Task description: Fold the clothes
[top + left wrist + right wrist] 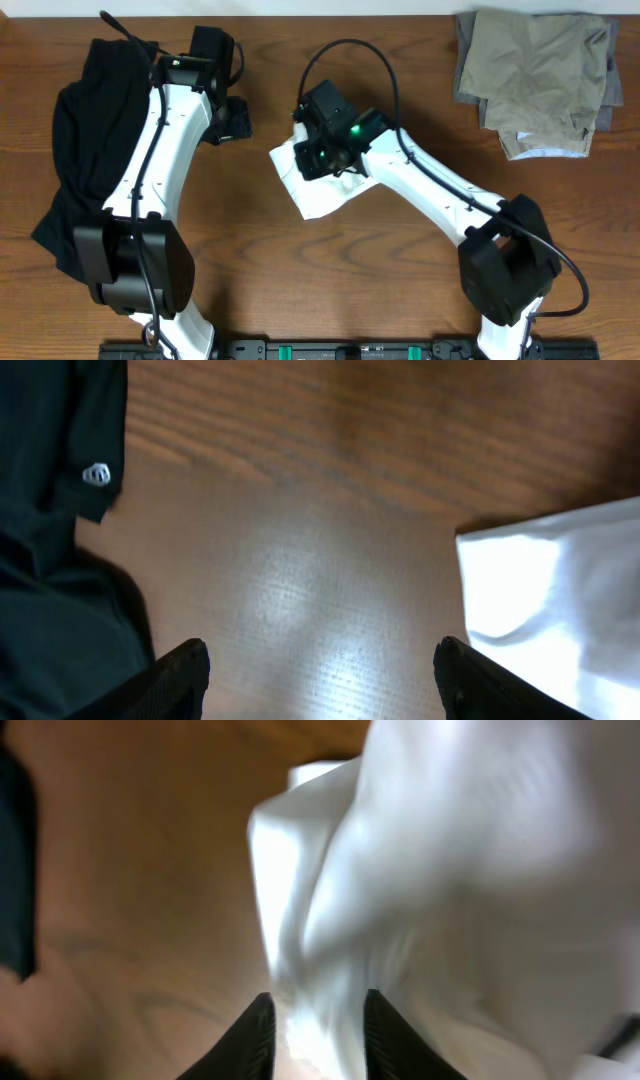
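A white garment point(325, 195) lies crumpled on the wooden table point(400, 290) near the middle. My right gripper point(303, 140) sits at its far left edge, and in the right wrist view its fingers point(318, 1010) are partly open above the white cloth point(450, 870). A black garment point(90, 130) lies spread at the left, partly under my left arm. My left gripper point(238, 118) is wide open and empty above bare wood point(320, 670), between the black garment point(50, 610) and the white garment point(550, 590).
A pile of folded khaki clothes point(535, 75) sits at the back right corner. The black garment's edge shows at the left of the right wrist view point(12, 870). The arm bases stand at the table's front edge.
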Available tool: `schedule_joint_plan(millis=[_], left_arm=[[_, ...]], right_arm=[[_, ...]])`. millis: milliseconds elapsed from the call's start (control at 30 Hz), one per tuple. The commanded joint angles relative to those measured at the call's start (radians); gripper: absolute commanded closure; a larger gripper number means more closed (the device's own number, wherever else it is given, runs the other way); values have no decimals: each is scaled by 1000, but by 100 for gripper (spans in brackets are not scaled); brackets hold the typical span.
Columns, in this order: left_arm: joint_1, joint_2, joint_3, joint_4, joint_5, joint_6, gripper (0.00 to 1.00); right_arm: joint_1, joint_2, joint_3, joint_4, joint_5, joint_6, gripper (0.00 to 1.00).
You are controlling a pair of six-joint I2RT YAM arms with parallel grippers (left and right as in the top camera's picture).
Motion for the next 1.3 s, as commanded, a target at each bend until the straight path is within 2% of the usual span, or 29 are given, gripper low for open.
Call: schedule_joint_plan(millis=[0, 133, 367, 467, 667, 867, 967, 1133, 1200, 1267], left_arm=[[28, 11, 1, 19, -16, 2, 27], [72, 11, 1, 42, -15, 2, 27], [113, 11, 1, 43, -8, 2, 27], [109, 11, 1, 40, 73, 2, 27], [103, 12, 1, -23, 187, 2, 27], [103, 12, -11, -76, 262, 2, 27], [103, 12, -32, -61, 314, 15, 27], [111, 12, -45, -7, 304, 55, 26], [116, 12, -45, 26, 304, 55, 26], [117, 12, -45, 52, 303, 55, 26]], right_arm=[[17, -22, 26, -5, -66, -17, 68], [15, -58, 29, -28, -71, -41, 67], [-30, -102, 29, -54, 44, -74, 48], [-62, -102, 29, -76, 99, -80, 42], [-189, -102, 29, -122, 108, -80, 21], [-313, -102, 29, -161, 60, -102, 9], [-344, -102, 29, -163, 6, -130, 8], [-327, -98, 23, -167, -7, -148, 8], [-306, -90, 13, -171, -5, -148, 13], [-286, -76, 5, -186, -5, -148, 25]])
